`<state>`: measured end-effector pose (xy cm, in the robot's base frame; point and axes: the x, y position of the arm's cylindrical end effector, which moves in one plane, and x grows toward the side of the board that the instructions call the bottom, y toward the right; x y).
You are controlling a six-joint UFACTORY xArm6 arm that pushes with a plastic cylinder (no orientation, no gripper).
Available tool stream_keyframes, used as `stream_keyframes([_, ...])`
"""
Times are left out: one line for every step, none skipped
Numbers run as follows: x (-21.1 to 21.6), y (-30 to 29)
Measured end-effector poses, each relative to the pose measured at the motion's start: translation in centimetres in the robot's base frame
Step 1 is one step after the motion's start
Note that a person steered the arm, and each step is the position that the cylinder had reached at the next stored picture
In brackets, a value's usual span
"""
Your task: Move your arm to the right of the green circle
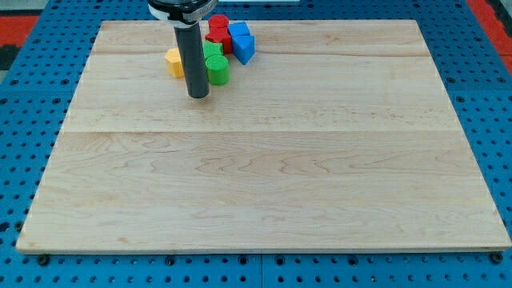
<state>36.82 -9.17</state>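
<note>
The green circle block (218, 70) lies on the wooden board (264, 160) near the view's top, in a tight cluster of blocks. My tip (198, 95) rests on the board just left of and a little below the green circle, close to it or touching it. The rod hides part of the cluster. Another green block (212, 51) sits just above the circle. A yellow block (174, 62) shows left of the rod.
Two red blocks (218, 27) and two blue blocks (243, 48) sit at the view's top, right of the rod, touching the green ones. A blue pegboard (480, 96) surrounds the board.
</note>
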Motion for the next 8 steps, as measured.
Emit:
stream_keyframes([0.0,-0.1])
stream_keyframes([0.0,-0.1])
stream_keyframes([0.0,1.0])
stream_keyframes([0.0,1.1])
stream_keyframes([0.0,1.3])
stream_keyframes([-0.9,0.5])
stream_keyframes([-1.2,0.7])
stream_keyframes([0.1,0.9])
